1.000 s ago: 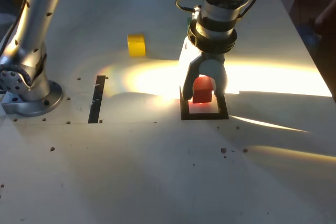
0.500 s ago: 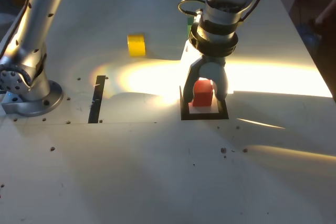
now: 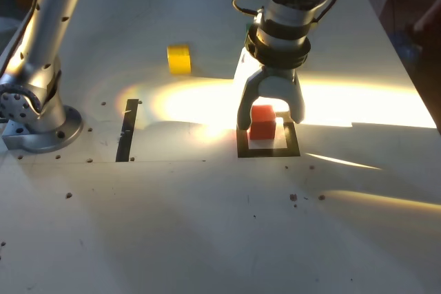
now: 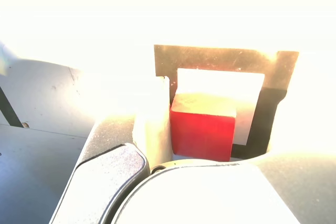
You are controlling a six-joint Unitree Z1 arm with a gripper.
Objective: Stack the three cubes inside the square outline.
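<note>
The red-orange cube (image 3: 262, 124) rests on the table inside the square outline (image 3: 268, 150) of black tape. My gripper (image 3: 270, 119) hangs over it, open, with one finger on each side of the cube and a gap on the exterior view's right. In the wrist view the red cube (image 4: 203, 129) sits in the square outline (image 4: 220, 59), close beside one pale finger (image 4: 155, 121). The yellow cube (image 3: 179, 58) lies apart, toward the exterior view's upper left. A sliver of the green cube (image 3: 248, 29) shows behind the wrist.
A straight black tape strip (image 3: 127, 130) lies at the exterior view's left, near the arm's base (image 3: 38, 125). Strong light glares across the table's middle and washes out much of the wrist view.
The jaws have spread apart and let go of the red cube, which now stands in the outline. The gripper has risen slightly.
</note>
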